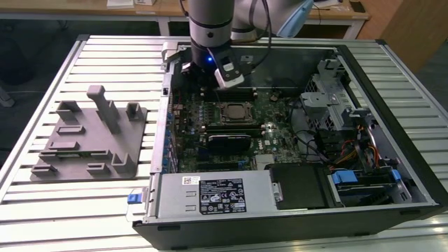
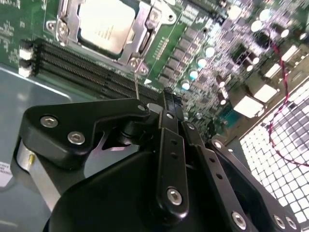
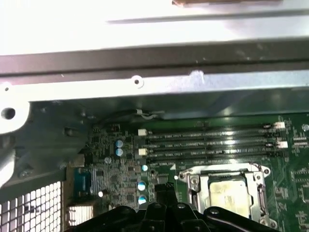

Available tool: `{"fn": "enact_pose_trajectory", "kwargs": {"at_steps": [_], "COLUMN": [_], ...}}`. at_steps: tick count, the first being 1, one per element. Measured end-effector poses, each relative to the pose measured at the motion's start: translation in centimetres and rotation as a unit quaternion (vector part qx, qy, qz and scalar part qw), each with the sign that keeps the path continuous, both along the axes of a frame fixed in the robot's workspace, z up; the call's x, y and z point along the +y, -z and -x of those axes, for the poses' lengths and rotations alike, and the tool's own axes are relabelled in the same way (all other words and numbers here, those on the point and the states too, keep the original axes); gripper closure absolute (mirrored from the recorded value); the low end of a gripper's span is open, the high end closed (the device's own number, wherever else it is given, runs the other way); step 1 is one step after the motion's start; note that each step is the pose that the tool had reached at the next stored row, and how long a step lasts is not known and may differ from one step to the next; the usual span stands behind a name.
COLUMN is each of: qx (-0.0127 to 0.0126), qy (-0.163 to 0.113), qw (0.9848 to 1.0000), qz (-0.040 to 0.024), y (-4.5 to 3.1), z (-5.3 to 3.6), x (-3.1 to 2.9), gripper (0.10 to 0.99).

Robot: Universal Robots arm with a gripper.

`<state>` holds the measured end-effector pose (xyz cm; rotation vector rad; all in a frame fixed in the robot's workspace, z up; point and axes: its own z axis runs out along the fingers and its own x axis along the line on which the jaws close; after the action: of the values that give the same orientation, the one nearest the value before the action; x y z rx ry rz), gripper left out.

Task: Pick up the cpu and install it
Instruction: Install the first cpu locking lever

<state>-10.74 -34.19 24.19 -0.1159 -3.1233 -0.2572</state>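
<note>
Cpu (image 2: 105, 24) sits in the socket frame (image 2: 143, 36), light, stiff, slick-topped, probably fragile underneath, best pinched by opposite edges; gripper (image 2: 166, 96) hovers near, fingers together, empty.

The cpu (image 2: 106, 24) is showing a silvery top against a green motherboard (image 2: 14, 19), the gripper (image 2: 167, 99) is looking matte black, and the table (image 1: 70, 210) is showing pale grey ribbed stripes

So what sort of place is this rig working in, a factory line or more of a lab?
Most likely a lab or test bench for computer assembly: an open desktop case lies on a slatted metal table, a grey parts fixture sits beside it, and wooden desks stand behind.
</note>
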Motion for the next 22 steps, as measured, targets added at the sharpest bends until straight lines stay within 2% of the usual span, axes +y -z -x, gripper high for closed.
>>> {"fn": "enact_pose_trajectory", "kwargs": {"at_steps": [6,12,14,22], "qx": [0.0000,0.0000,0.0000,-0.0001], "qy": [0.000,0.000,0.000,0.000], "qw": [0.9997,0.9992,0.9991,0.9990], "qz": [-0.0229,-0.0408,-0.0434,-0.0449], "y": [0.00,0.00,-0.01,-0.49], "z": [0.27,0.32,0.33,0.32], "x": [-0.02,-0.03,-0.03,-0.03], "gripper": [0.980,0.980,0.980,0.980]}}
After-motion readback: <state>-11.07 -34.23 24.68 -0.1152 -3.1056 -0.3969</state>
